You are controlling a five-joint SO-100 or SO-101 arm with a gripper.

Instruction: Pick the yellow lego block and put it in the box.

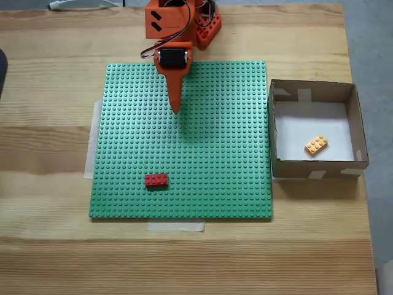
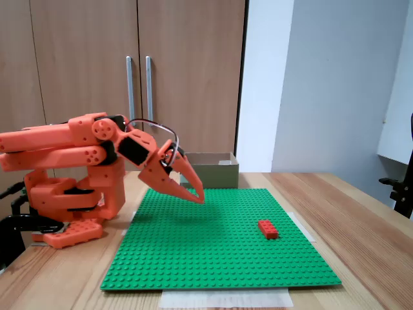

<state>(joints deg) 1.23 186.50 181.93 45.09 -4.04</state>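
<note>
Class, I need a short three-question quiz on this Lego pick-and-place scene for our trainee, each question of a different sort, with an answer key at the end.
1. True or false: the yellow lego block lies inside the box.
2. Multiple choice: the red brick sits on (a) the bare wooden table, (b) the green baseplate, (c) the box floor.
3. Fill in: in both fixed views the claw hangs above the baseplate holding ______.

Key
1. True. It rests on the white bottom, apart from the walls.
2. b. It lies near the baseplate's front edge in the view from above.
3. Nothing. The claw looks shut and empty, apart from both bricks.
</note>
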